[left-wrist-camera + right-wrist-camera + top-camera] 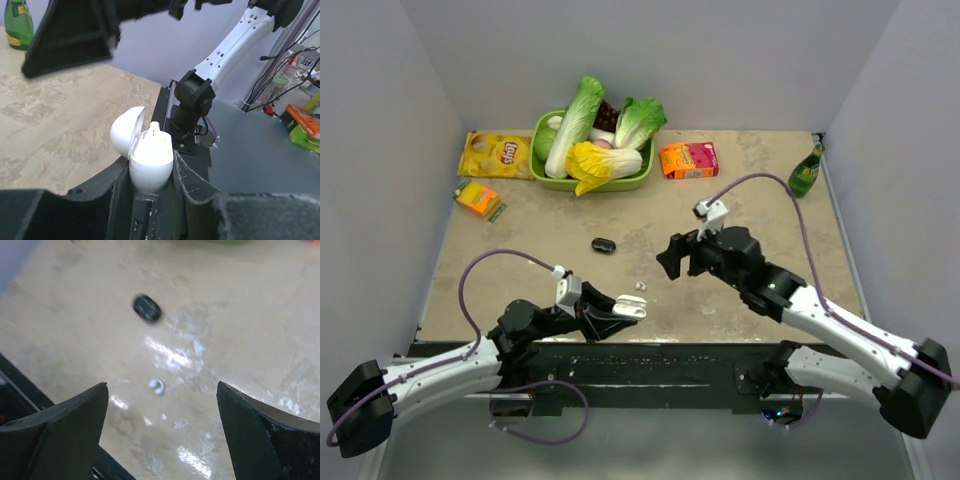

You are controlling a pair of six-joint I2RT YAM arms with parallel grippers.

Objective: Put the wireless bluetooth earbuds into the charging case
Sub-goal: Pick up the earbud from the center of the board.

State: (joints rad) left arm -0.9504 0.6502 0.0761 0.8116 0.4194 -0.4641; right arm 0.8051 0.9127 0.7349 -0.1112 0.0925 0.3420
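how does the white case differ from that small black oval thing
The charging case is glossy white; the black oval object is dark. The case is clamped in the left gripper; the black object lies free on the table. The case stands hinged open; the black object looks shut. Both are small and rounded.

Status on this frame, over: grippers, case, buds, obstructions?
Left gripper shut on charging case, lid open. Right gripper open, hovers over one earbud lying on table. Black oval object farther off, not blocking.
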